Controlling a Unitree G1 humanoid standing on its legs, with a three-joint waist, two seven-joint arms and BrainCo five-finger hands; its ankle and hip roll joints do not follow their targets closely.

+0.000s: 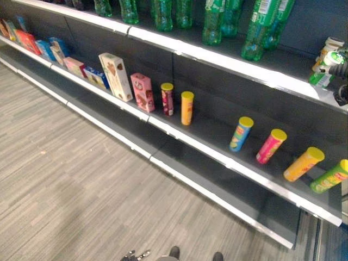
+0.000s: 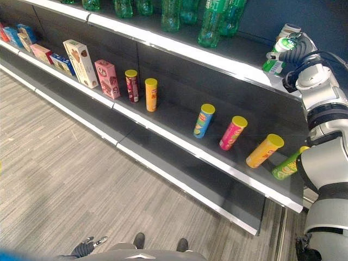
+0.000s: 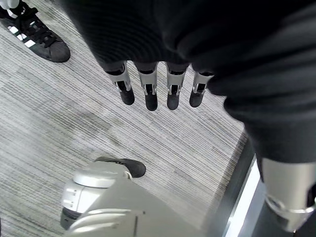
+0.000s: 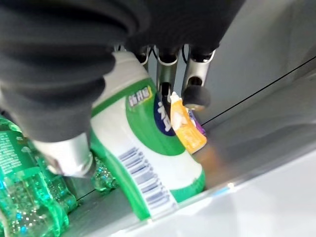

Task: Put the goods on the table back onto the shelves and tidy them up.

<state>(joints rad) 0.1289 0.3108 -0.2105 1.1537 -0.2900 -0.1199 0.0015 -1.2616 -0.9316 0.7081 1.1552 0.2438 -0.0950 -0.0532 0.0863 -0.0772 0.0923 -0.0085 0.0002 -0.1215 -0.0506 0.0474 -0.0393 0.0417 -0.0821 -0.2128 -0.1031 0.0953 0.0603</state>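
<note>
My right hand [image 2: 298,53] is at the right end of the upper shelf [image 2: 228,64], shut on a white and green bottle [image 2: 277,55]. In the right wrist view the fingers [image 4: 195,92] and thumb curl round the bottle [image 4: 148,148], which leans with its base by the shelf's front lip. Beside it stand green soda bottles [image 4: 29,197]. My left hand [image 3: 148,91] hangs low over the floor with straight fingers, holding nothing.
On the middle shelf [image 1: 217,155], blue [image 1: 240,133], pink [image 1: 270,145], orange [image 1: 303,163] and green [image 1: 329,176] tube cans lean at the right. Two tubes [image 1: 186,107] and several boxes [image 1: 115,76] stand further left. A person's shoe [image 3: 37,37] is on the floor.
</note>
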